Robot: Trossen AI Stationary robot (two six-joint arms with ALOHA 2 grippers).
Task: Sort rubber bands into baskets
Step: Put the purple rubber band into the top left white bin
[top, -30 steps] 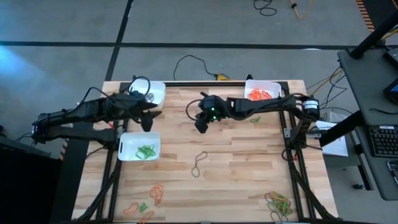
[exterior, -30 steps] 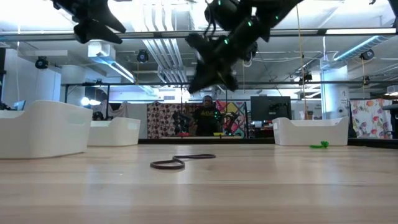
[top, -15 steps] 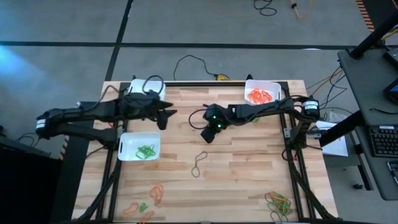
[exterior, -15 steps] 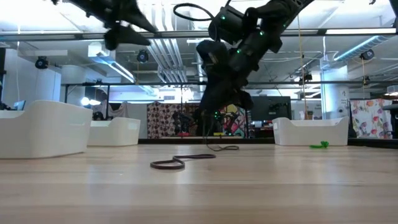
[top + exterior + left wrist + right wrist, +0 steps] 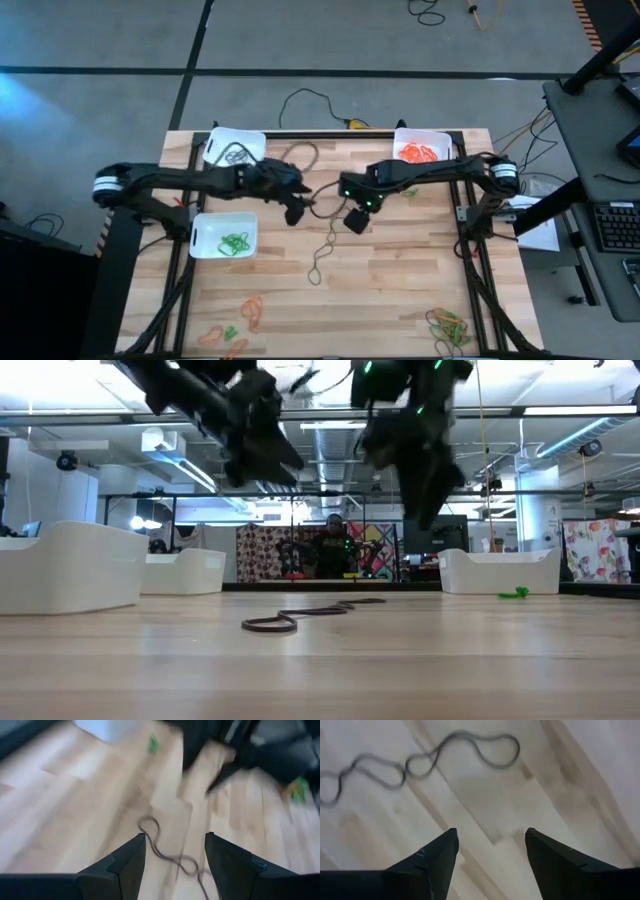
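Bench and its surroundings

A pale wooden bench [image 5: 380,290] stands on grey floor [image 5: 300,40]; a black cable [image 5: 305,98] trails behind it, and a dark desk [image 5: 600,150] with keyboard [image 5: 615,228] sits alongside.

left gripper [image 5: 296,212] moved to centre | right gripper [image 5: 357,220] shifted right, opened

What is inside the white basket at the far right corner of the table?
The far right basket holds a heap of orange rubber bands. The right arm crosses its near edge, so anything lying below that part stays hidden.
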